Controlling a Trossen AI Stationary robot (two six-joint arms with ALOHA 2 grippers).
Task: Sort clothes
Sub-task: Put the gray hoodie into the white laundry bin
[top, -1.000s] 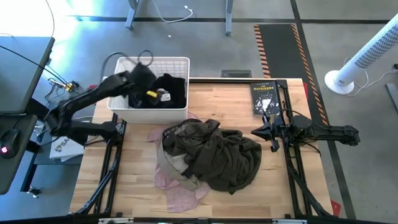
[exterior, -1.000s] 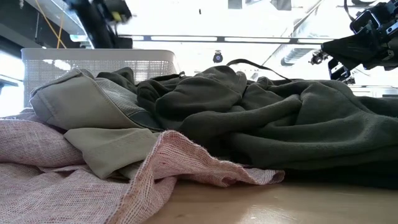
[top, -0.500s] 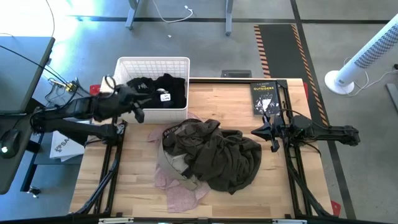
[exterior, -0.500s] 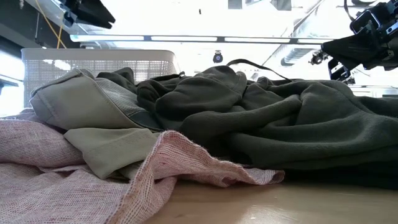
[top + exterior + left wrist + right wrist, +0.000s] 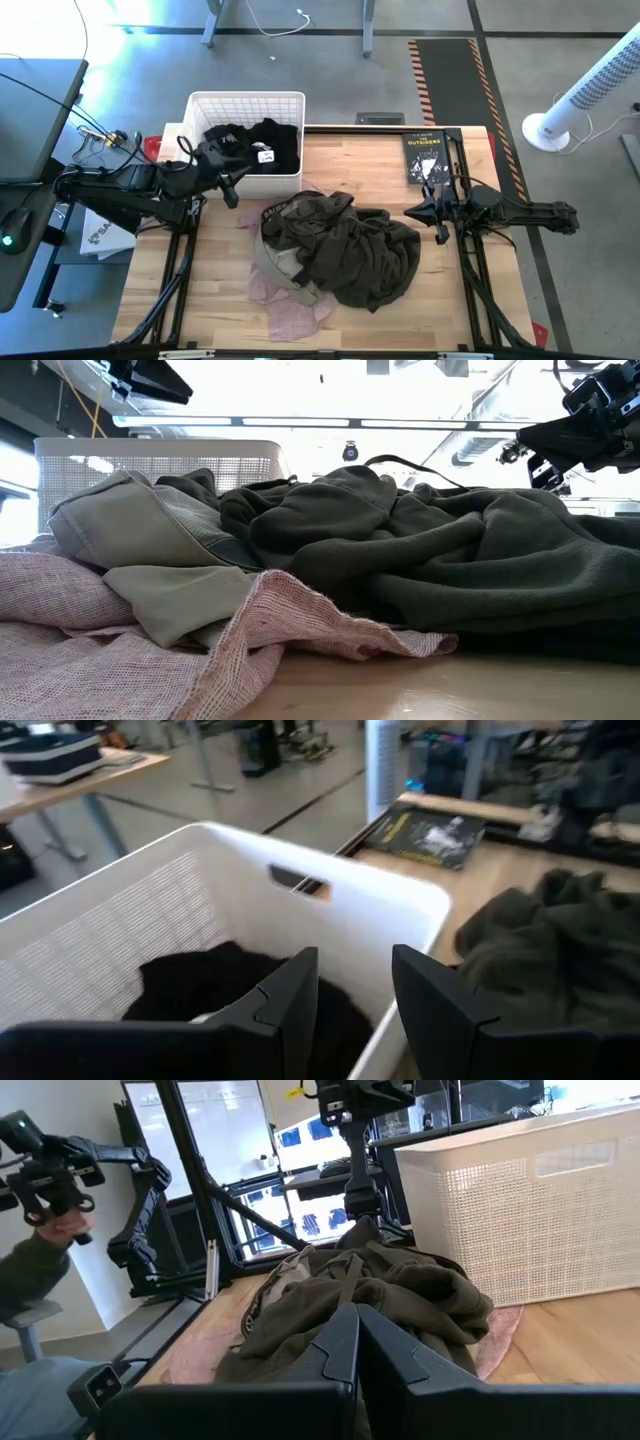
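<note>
A black garment [image 5: 255, 143] lies in the white basket [image 5: 246, 102] at the table's far left; it also shows in the left wrist view [image 5: 215, 985]. A dark olive garment [image 5: 350, 245] lies on top of a pile at the table's middle, over a khaki garment [image 5: 272, 268] and a pale pink one [image 5: 292, 318]. My left gripper [image 5: 232, 188] is open and empty, just on the near side of the basket and left of the pile. My right gripper [image 5: 412, 212] is shut and empty, hovering right of the pile.
A black paperback book [image 5: 424, 157] lies at the table's far right. The basket's near wall [image 5: 330, 890] stands right before my left fingers. A white fan [image 5: 585, 95] stands off the table's right. A person's hand [image 5: 55, 1230] shows beyond the table's left side.
My left gripper has drawn back from over the basket toward the table's near edge and risen beside the basket's near wall. The black garment, bunched up at the gripper over the basket a second ago, now lies settled inside the basket.
</note>
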